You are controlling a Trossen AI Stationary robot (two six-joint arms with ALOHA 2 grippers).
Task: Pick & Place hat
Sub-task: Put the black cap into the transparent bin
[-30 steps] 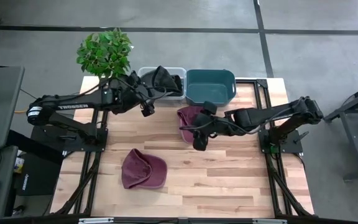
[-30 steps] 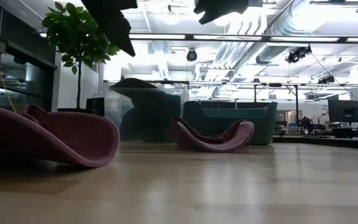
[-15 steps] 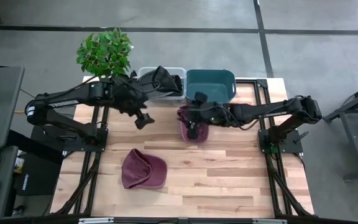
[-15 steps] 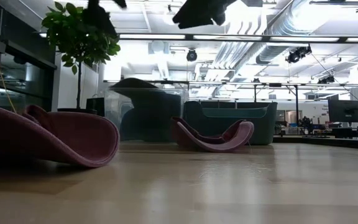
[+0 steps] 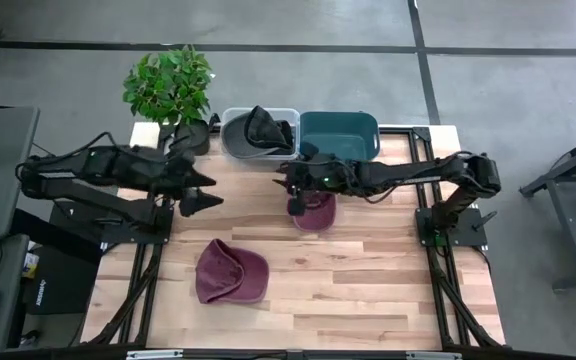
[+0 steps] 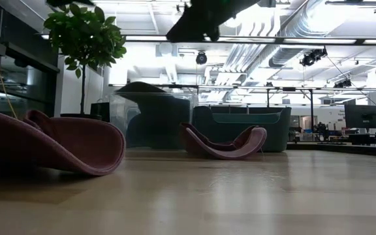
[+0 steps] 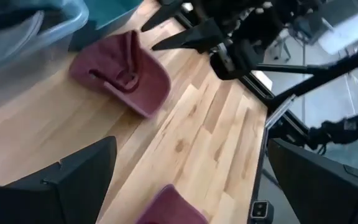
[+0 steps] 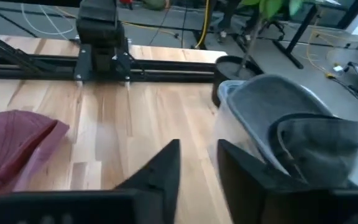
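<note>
Two maroon hats lie on the wooden table: one point(image 5: 313, 212) near the bins, also in the low view point(image 6: 224, 145), and one point(image 5: 231, 272) nearer the front edge, lying on its underside point(image 6: 57, 149). A dark grey hat point(image 5: 261, 128) sits in the clear bin point(image 5: 230, 140). My right gripper point(image 5: 290, 187) is open by a narrow gap point(image 8: 199, 149) and hovers above the far-left edge of the hat by the bins. My left gripper point(image 5: 203, 198) is wide open point(image 7: 192, 143), off to the left of both maroon hats, and holds nothing.
A teal bin point(image 5: 339, 138) stands beside the clear bin at the far edge. A potted plant point(image 5: 168, 85) stands at the far left corner. Bare wood lies between the two maroon hats and along the table's right side point(image 5: 388, 270).
My left gripper has pulled back from the clear bin toward the table's left and near side; the grey hat stays in the bin. My right gripper has moved from the near side of the far maroon hat toward the far edge and left. The maroon hats have not moved.
</note>
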